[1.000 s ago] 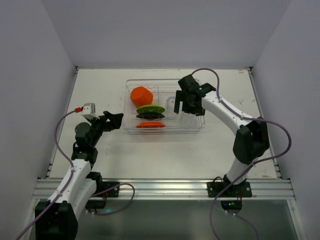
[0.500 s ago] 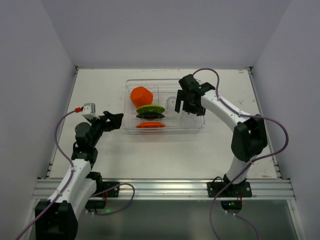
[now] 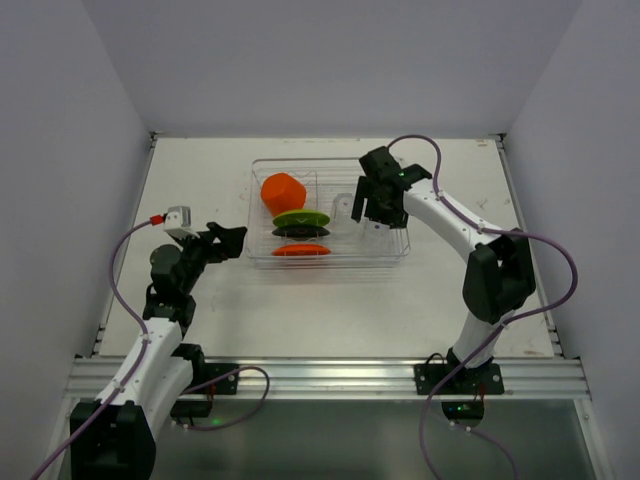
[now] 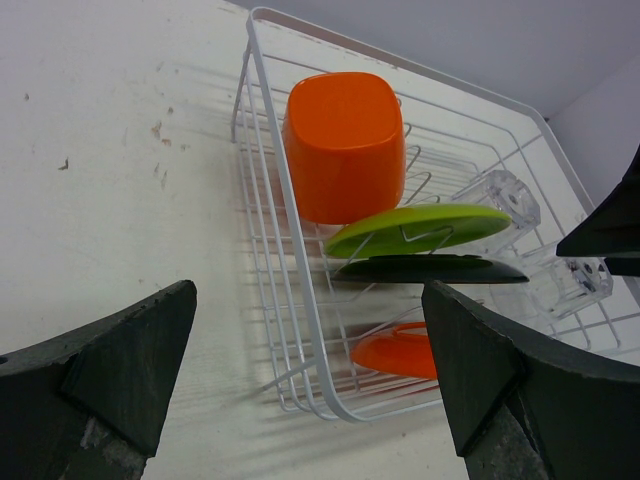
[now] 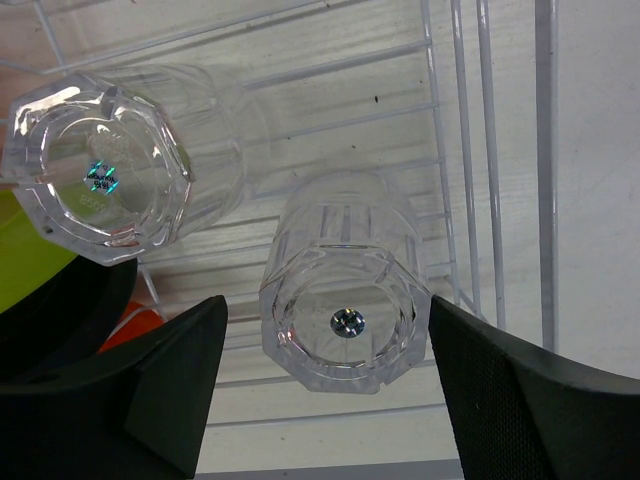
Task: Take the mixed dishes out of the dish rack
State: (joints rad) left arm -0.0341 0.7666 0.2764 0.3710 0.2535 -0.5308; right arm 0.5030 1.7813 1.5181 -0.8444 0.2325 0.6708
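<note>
Inspecting my right gripper point(image 5: 325, 310) first: its two fingers stand apart, one on each side of a clear faceted plastic tumbler point(image 5: 345, 320) whose base faces the wrist camera. A gap shows between the tumbler and the finger on the left of that view. On the other side I cannot tell whether the finger touches it. No clamp is evident.

A second clear faceted tumbler point(image 5: 100, 175) sits just beside the first, up and to the left in the wrist view. Both are inside the rectangular clear plastic dish rack with thin wire dividers point(image 3: 330, 264), directly under this gripper.

My left gripper point(image 3: 232, 241) hangs over the white table point(image 3: 200, 180) just outside the rack's left end, jaws wide apart and holding nothing.

Ahead of that gripper, inside the rack:
- the orange faceted plastic cup point(image 4: 345, 145), at the far corner, base towards the left wrist camera;
- the lime-green round plate point(image 4: 420, 228), on edge in the dividers, just nearer than the cup;
- the black round plate point(image 4: 430, 268), close beside the green one;
- the orange round plate point(image 4: 395, 352), nearest the rack's front rim.

All six dishes are in the rack.
</note>
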